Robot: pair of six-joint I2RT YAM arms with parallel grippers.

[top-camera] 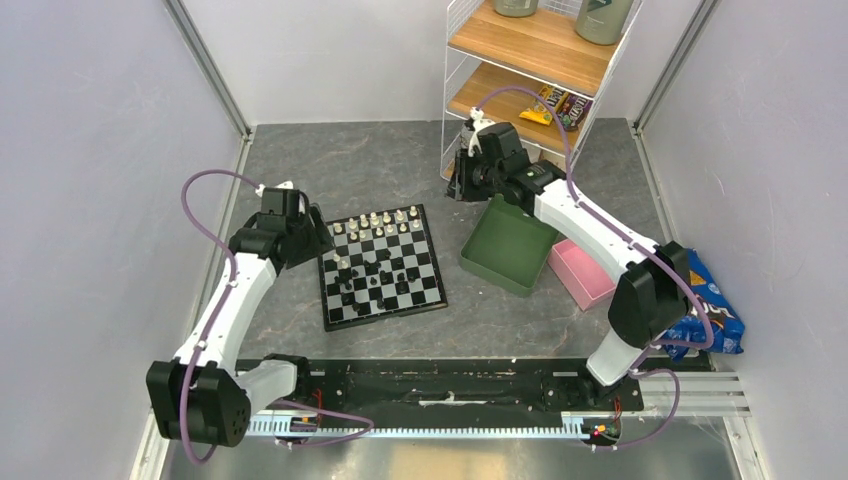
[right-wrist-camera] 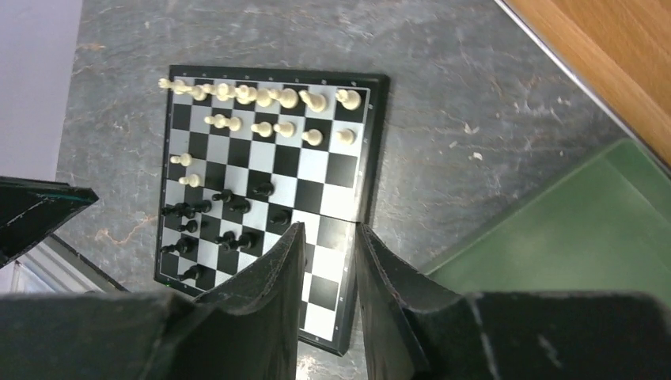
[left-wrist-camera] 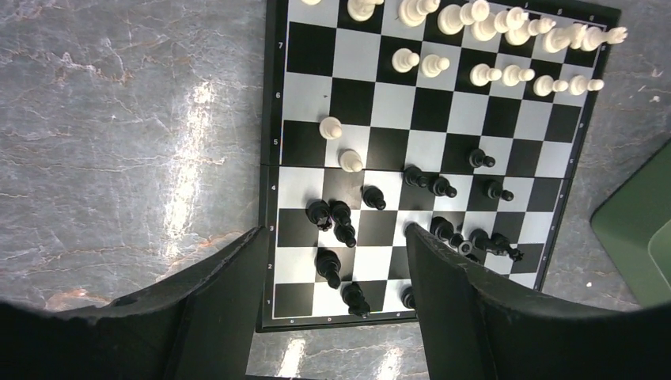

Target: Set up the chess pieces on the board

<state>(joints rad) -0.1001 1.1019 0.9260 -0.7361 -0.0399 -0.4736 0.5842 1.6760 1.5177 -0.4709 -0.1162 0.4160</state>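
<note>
Left gripper (left-wrist-camera: 334, 237): jaws spread wide, holding nothing, by left edge of board (top-camera: 345, 312). Right gripper (right-wrist-camera: 330, 233): jaws narrowly parted, gripping nothing, near green tray (top-camera: 510, 245), which touches pink tray (top-camera: 580, 270). Board lies slightly skewed on the table. White pieces (top-camera: 375, 222) run along its far edge, black pieces (top-camera: 380, 275) scattered nearer.

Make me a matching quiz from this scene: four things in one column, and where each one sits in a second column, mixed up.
Things
1. white pieces
2. black pieces
3. green tray
4. pink tray

Places
A. scattered over the board's middle and near half
B. between the board and the other tray
C. mostly in rows at the board's far edge
D. farthest right of the four

Pairs: 1-C, 2-A, 3-B, 4-D
</note>
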